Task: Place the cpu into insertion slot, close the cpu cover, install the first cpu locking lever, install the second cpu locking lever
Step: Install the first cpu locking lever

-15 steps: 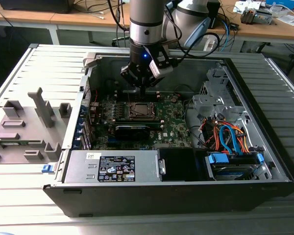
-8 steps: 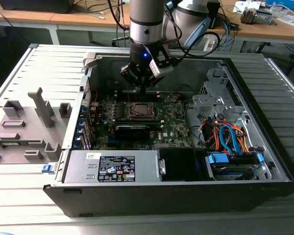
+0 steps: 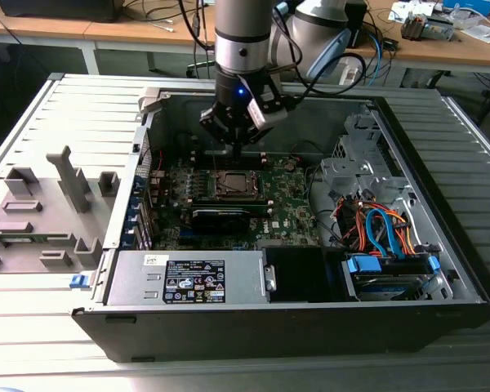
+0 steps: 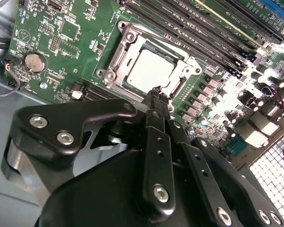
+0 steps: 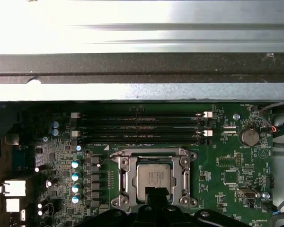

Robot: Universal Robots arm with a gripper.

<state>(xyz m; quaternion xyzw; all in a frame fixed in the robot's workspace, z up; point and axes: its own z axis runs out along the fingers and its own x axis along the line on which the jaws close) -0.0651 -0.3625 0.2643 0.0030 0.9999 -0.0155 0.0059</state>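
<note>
- An open computer case [image 3: 310,322] is laid flat on the grey table [image 3: 33,343].
- A green circuit board [image 4: 61,47] is seen inside the case.
- The insertion slot [image 3: 216,186] is found near the middle of that board.
- The cpu [image 4: 149,71] is seated in the slot, with its silver top facing up.
- The cpu cover [image 5: 128,179] is laid flat over the cpu, and the silver top is seen through the hole in its middle.
- It cannot be told if the locking levers are hooked.
- The gripper [image 4: 156,94] is held just above the slot, at the edge of the cover.
- The fingers [image 4: 157,142] are pressed together, and nothing is held between them.
- In the first wrist view, the gripper [image 5: 154,191] is seen over one edge of the cpu.
- Long black memory slots [image 5: 137,127] are lined up beside the slot.
- A round coin battery [image 5: 249,137] is seen on the board, well apart from the slot.
- Grey plastic holders [image 3: 49,212] are set on the table at the exterior view's left, outside the case.
</note>
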